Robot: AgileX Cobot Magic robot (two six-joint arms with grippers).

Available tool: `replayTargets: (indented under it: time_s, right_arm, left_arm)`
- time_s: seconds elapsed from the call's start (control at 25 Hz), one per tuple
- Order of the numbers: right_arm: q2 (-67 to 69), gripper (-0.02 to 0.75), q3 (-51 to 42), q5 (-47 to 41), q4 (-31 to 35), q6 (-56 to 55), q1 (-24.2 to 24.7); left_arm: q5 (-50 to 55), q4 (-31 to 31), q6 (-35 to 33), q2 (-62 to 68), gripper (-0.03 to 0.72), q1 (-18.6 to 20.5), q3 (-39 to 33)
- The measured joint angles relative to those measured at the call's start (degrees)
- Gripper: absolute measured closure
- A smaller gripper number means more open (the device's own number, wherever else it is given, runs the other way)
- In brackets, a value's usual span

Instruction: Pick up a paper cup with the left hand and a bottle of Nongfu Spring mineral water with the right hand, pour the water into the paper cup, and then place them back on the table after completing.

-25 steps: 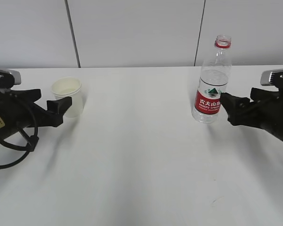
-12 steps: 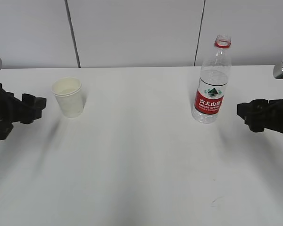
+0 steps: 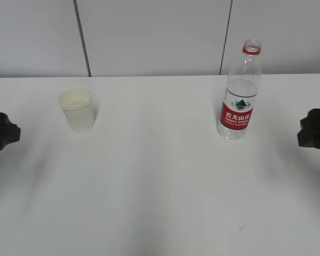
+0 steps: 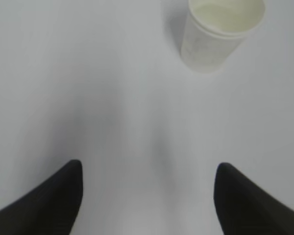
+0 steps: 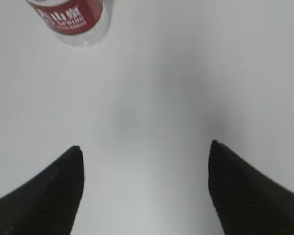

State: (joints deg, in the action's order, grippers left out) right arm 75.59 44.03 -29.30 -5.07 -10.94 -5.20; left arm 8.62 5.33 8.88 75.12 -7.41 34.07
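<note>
Now, change: both arms have drawn back to the frame edges since a second ago, when their fingertips sat at the cup and the bottle.
Left hand [image 3: 1,131]: only a black tip shows at the left edge, well apart from the cup; jaws wide and empty in the wrist view.
Right hand [image 3: 314,128]: a black tip at the right edge, well apart from the bottle; jaws likewise wide and empty.
Meaning: both items stand released on the table [image 3: 160,192], so the task looks finished.
Paper cup [image 3: 77,109]: upright at left of centre, off-white, seemingly two nested; contents unclear.
Nongfu Spring bottle [image 3: 239,93]: upright at upper right, uncapped, red neck ring, red label.
Water [image 3: 241,88]: clear, reaching above the label.
</note>
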Motion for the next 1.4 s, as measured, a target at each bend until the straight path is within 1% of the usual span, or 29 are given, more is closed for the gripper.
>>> replayTargets:
  time_s: [0.08,0.32,0.44,0.6,0.72,1.04,1.24,1.4]
  right_arm:
    - [0.0,0.172,3.0,-7.5,0.8,0.0,0.0]
    - [0.0,0.225,9.4,-22.0,4.2,0.0,0.0]
    - [0.0,0.244,11.4,-29.0,5.9,0.1,0.0]
    - [0.0,0.253,11.9,-37.9,6.8,1.7,0.0]
    - [0.0,0.254,11.9,-40.1,6.9,2.3,0.0]
    - [0.0,0.255,12.0,-40.3,8.1,3.3,0.0]
    - [-0.3,0.255,12.0,-40.3,8.4,3.5,0.0]
    - [-3.4,0.255,9.7,-40.3,11.5,5.3,0.0]
  left_arm:
    - [7.9,-0.5,0.0,-1.3,0.188,0.0,2.4]
    - [36.9,-0.7,0.0,-2.3,0.207,0.0,11.8]
    - [47.4,-0.7,0.0,-2.4,0.207,0.0,15.0]
    - [56.8,-0.7,-0.1,-2.6,0.209,0.0,17.4]
    - [60.5,-1.0,-0.8,-2.6,0.209,0.0,18.7]
    - [61.2,-6.2,-1.6,-2.7,0.211,0.0,19.3]
    - [61.2,-5.8,-2.6,-3.1,0.211,0.0,19.4]
    - [61.3,-5.3,-3.1,-6.9,0.211,0.0,18.1]
